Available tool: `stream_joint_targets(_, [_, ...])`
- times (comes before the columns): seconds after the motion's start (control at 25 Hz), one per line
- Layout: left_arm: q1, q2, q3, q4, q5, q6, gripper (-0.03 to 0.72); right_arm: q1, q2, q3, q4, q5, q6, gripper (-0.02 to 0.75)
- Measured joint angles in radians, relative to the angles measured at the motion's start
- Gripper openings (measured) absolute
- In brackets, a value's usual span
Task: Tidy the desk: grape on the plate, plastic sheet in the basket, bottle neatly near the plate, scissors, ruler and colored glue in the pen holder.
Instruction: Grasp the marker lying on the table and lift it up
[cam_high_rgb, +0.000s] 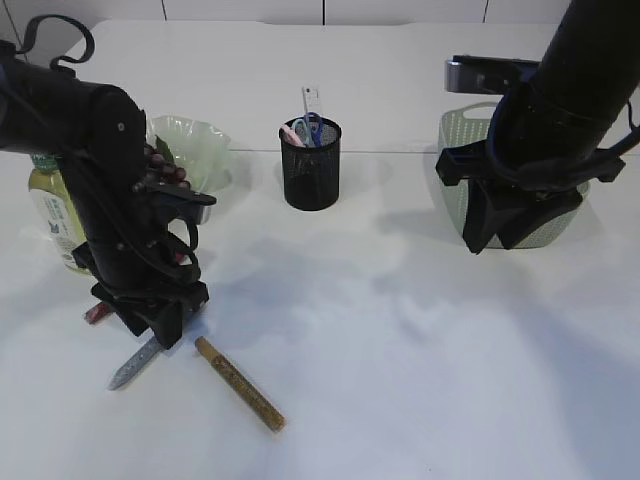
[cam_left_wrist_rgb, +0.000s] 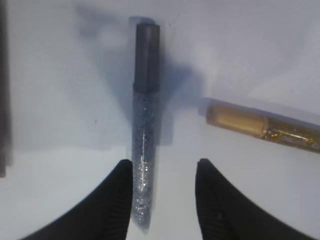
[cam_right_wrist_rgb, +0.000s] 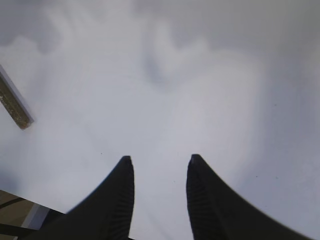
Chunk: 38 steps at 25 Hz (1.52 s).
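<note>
So, left gripper (cam_left_wrist_rgb: 162, 200) lining up on the silver glue (cam_left_wrist_rgb: 144, 150)

Jaws parted, straddling its middle at lower left, presumably to pinch it for the pen holder (cam_high_rgb: 311, 165); right gripper (cam_right_wrist_rgb: 159, 197) hangs open, holding nothing.

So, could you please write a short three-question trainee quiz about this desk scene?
1. True or false: the left gripper grips the silver glitter glue tube.
2. Which holds the blue-handled scissors? A) pale green plastic basket B) black mesh pen holder
3. What lies just right of the silver tube?

Key:
1. False; the jaws stand open around its middle.
2. B
3. The gold glitter glue tube.
</note>
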Motion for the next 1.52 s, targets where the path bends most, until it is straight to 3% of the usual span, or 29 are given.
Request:
stream_joint_targets(1.28, [0.000,0.040,0.000,0.019,-0.046,0.002,0.328,0.000,0.000,0.000,0.000,0.002,-0.005,0.290])
stream_joint_targets(1.52, [0.000,0.040,0.000,0.009,-0.044,0.002,0.302,0.000,0.000,0.000,0.000,0.002,-0.005,0.290])
